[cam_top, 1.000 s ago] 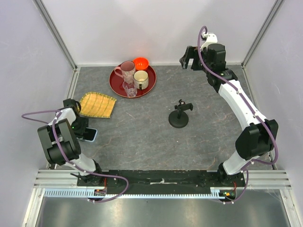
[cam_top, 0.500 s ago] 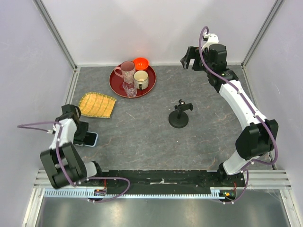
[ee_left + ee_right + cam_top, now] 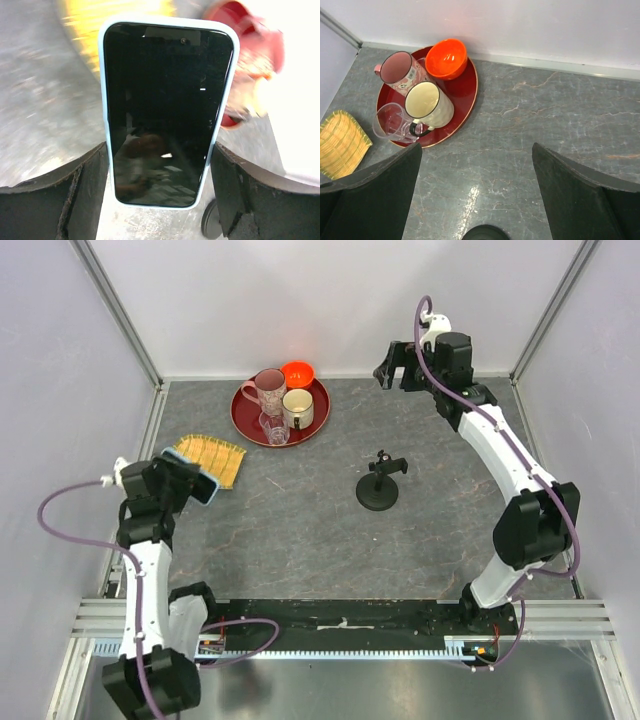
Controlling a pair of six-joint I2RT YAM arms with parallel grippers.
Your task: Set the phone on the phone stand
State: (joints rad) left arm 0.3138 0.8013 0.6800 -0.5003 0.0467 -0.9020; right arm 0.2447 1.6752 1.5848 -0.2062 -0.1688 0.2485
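The phone (image 3: 167, 115) is off the counter (image 3: 300, 530), pinched by its 2 long edges between the fingers of the left hand (image 3: 159, 150), dark screen facing the wrist camera and its top end sticking out past the fingertips. In the top view it hangs at the left side of the cell, just over the near corner of the yellow woven mat (image 3: 210, 455). The phone stand (image 3: 380, 485) sits upright on its disc base, well apart from the phone, toward the middle-right of the counter, with its cradle bare. The pick-up looks done, and the step in hand is lifting the phone up and toward the back of the cell. The next move likely calls for a handover, with the right hand closing on the phone before the left hand lets go. Because the fingers cover the lower sides of the phone, seating it may be awkward. The right hand (image 3: 476, 150) is spread and holds nothing, hovering high at the back of the cell, looking down on the red tray (image 3: 464, 92) of cups.
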